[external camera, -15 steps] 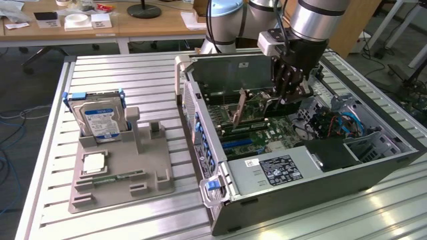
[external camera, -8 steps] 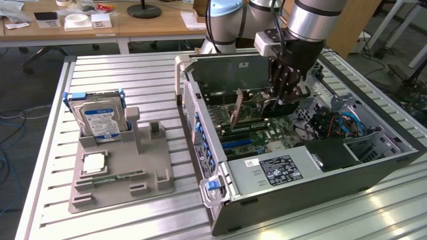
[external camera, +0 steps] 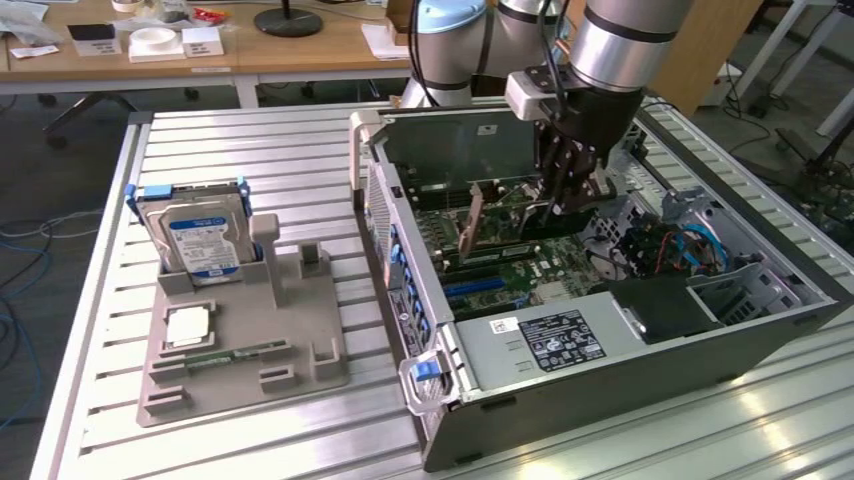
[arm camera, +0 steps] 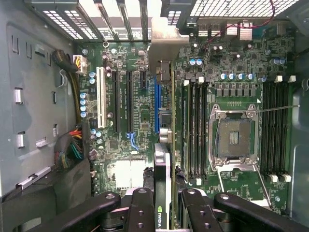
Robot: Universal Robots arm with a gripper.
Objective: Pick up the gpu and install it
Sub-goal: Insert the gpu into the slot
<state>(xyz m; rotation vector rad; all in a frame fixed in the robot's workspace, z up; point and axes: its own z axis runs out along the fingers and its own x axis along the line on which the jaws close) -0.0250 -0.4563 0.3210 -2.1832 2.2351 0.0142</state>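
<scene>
Gripping the gpu (arm camera: 164,162) edge-on, the gripper (arm camera: 164,195) sits partly closed, its fingers (arm camera: 141,209) pressed one against each face of the card. We see the card run straight out from between the fingers to its silver bracket (arm camera: 166,46), which lies at the far end from them by the case's rear slot openings. Directly beyond the fingers, under the card, lies the blue expansion slot (arm camera: 156,99) of the motherboard (arm camera: 236,58); we cannot tell whether card and slot touch. The empty CPU socket (arm camera: 233,140) lies off to one side of the fingers. In the exterior view the gripper (external camera: 571,190) reaches down into the open computer case (external camera: 601,370), well apart from the hard drive (external camera: 200,240) on its grey holder (external camera: 247,345).
</scene>
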